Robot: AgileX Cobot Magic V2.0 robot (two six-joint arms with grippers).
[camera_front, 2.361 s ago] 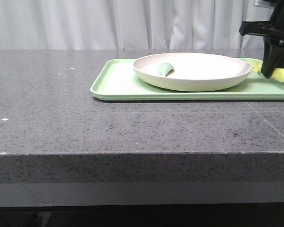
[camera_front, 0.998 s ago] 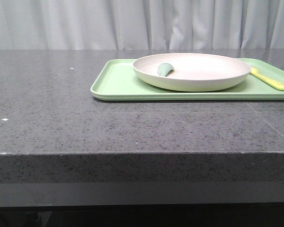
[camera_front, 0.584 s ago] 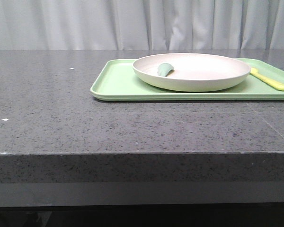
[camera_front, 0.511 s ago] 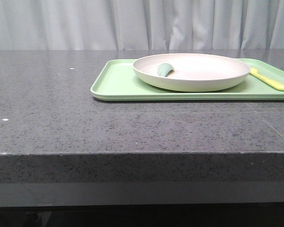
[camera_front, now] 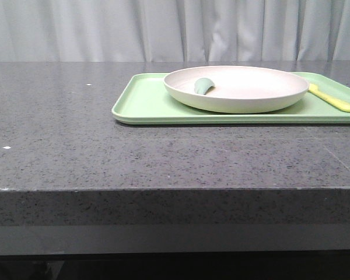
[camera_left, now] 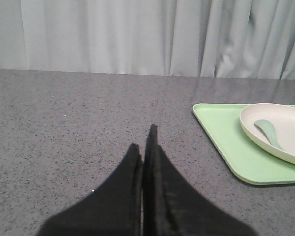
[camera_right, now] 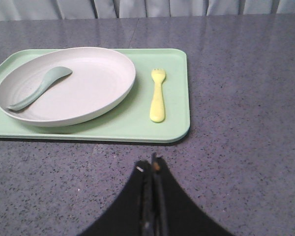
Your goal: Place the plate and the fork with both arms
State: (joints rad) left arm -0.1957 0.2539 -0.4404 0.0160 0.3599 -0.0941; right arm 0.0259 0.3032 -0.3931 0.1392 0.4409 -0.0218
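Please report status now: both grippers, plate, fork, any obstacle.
Left gripper and right gripper shut, empty. Plate and fork rest on tray. Nothing in the way.

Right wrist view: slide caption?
Shut right tool hangs over the countertop; plate with spoon and fork on tray.

The plate [camera_front: 239,87] is a matte off-white cream, and the spoon [camera_front: 203,85] in it a muted grey-green. Under them the tray [camera_front: 143,102] is pale mint green — the fork [camera_front: 332,98] on it a soft lemon yellow. The table [camera_front: 134,157] is dark grey, speckled like granite. The curtain [camera_front: 105,29] behind is whitish-grey — both grippers' fingers [camera_left: 147,196] [camera_right: 152,206] are plain black.
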